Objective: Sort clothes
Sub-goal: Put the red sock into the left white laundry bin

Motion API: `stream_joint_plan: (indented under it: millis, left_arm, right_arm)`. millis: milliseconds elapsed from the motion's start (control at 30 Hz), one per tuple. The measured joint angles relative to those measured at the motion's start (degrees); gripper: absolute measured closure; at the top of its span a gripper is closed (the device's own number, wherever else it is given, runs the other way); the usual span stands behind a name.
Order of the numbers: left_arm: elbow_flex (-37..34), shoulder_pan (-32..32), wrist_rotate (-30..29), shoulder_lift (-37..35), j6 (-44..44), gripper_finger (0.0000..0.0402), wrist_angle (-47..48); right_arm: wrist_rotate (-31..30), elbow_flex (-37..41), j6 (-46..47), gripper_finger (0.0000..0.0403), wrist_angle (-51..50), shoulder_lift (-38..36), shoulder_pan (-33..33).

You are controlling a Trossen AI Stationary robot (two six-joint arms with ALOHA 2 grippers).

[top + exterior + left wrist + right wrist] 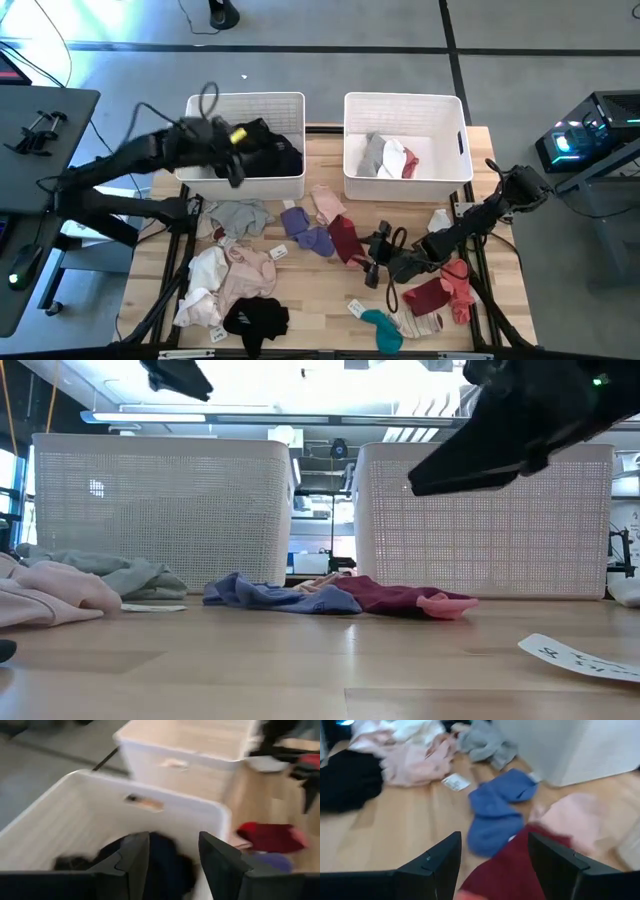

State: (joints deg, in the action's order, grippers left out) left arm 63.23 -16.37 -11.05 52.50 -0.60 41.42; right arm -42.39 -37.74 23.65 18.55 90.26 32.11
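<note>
Over the left bin (250, 178), my left fingers (172, 865) stand parted and empty above dark clothes (268, 148). My right fingers (495, 865) gape, empty, low over a maroon sock (517, 865) on the counter (300, 300). Light, limp, non-fragile; pinch a bunched fold mid-sock.
</note>
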Motion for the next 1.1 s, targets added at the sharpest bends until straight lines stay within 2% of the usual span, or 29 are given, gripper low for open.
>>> stream_joint_plan:
  millis: [100, 233, 500, 633, 833, 967, 1100]
  left_arm:
    - [-6.18, 5.77, 0.02, 0.01, -0.08, 0.0253, -8.99]
    - [-13.98, 13.20, 0.01, 0.51, -1.63, 0.0262, -21.22]
    - [-25.72, 26.39, 0.02, 2.97, -5.81, 0.0266, -39.71]
    - [-29.53, 31.01, -0.07, 5.17, -5.25, 0.0266, -49.27]
    - [-31.60, 35.61, -3.26, 9.99, -5.01, 0.0266, -59.37]
    - [-31.59, 37.38, -7.01, 13.98, -4.41, 0.0266, -63.12]
    - [-31.59, 38.21, -8.15, 18.55, -6.27, 0.0266, -67.77]
  right_arm:
    - [2.82, 0.00, 2.55, 0.0187, -2.63, 0.02, 0.69]
    - [3.19, 0.00, 4.82, 0.0187, -5.81, 0.91, 0.79]
    - [4.89, -0.07, 3.52, 0.0187, -0.76, 11.67, -3.80]
    - [4.53, -0.13, 5.33, 0.0187, 2.87, 16.29, -6.07]
    - [5.88, -0.33, 8.87, 0.0191, 4.17, 18.63, -7.73]
    - [7.64, -0.33, 9.49, 0.0230, 2.88, 18.44, -7.71]
    - [8.75, -0.26, 8.88, 0.0306, 2.42, 17.95, -7.24]
